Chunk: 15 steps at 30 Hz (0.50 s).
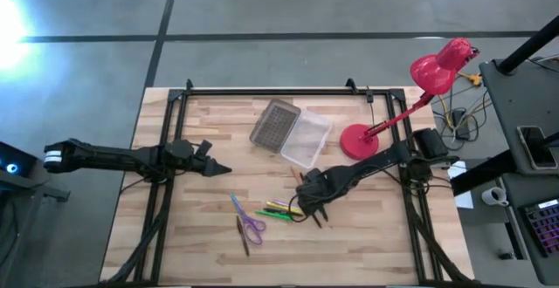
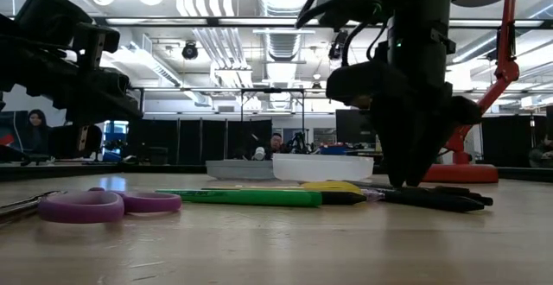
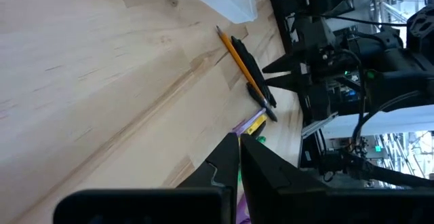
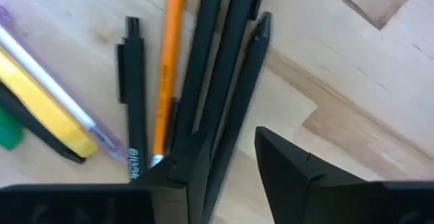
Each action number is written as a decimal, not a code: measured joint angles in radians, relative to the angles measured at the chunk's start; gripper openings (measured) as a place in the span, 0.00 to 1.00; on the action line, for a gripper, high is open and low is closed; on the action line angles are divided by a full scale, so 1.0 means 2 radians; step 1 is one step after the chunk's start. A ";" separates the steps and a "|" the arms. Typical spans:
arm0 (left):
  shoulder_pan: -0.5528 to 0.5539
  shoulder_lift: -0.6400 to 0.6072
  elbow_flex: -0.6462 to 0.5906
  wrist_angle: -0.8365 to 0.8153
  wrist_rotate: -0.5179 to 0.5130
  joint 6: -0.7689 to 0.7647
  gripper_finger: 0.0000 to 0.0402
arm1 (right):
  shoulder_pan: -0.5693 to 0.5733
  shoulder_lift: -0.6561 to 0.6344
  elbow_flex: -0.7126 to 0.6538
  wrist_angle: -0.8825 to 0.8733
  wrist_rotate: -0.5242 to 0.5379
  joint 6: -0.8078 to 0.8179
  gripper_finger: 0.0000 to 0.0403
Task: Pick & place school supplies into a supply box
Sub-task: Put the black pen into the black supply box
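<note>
My right gripper (image 4: 227,153) is down on the table, fingers spread astride a black pen (image 4: 234,61), with nothing clenched. An orange pencil (image 4: 168,61) lies just beside it. The open clear box (image 1: 306,138) sits near, toward the red lamp (image 1: 419,92). The purple scissors (image 1: 247,222) lie farther off. My left gripper (image 1: 218,168) hovers well apart from the box, fingers pressed together.

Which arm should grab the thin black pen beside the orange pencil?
Right. The right gripper hangs open directly over the thin black pen, while the left gripper waits farther off, shut.
</note>
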 joint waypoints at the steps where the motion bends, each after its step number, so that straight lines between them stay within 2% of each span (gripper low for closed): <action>1: 0.000 0.000 0.000 0.000 0.000 0.000 0.00 | -0.001 0.003 0.001 0.001 0.000 0.000 0.26; 9: 0.000 0.000 0.000 -0.003 0.000 0.001 0.00 | -0.005 -0.003 -0.002 -0.010 0.011 0.004 0.22; 15: 0.000 0.000 0.000 -0.004 0.000 0.001 0.00 | -0.005 -0.003 -0.004 -0.011 0.010 0.002 0.22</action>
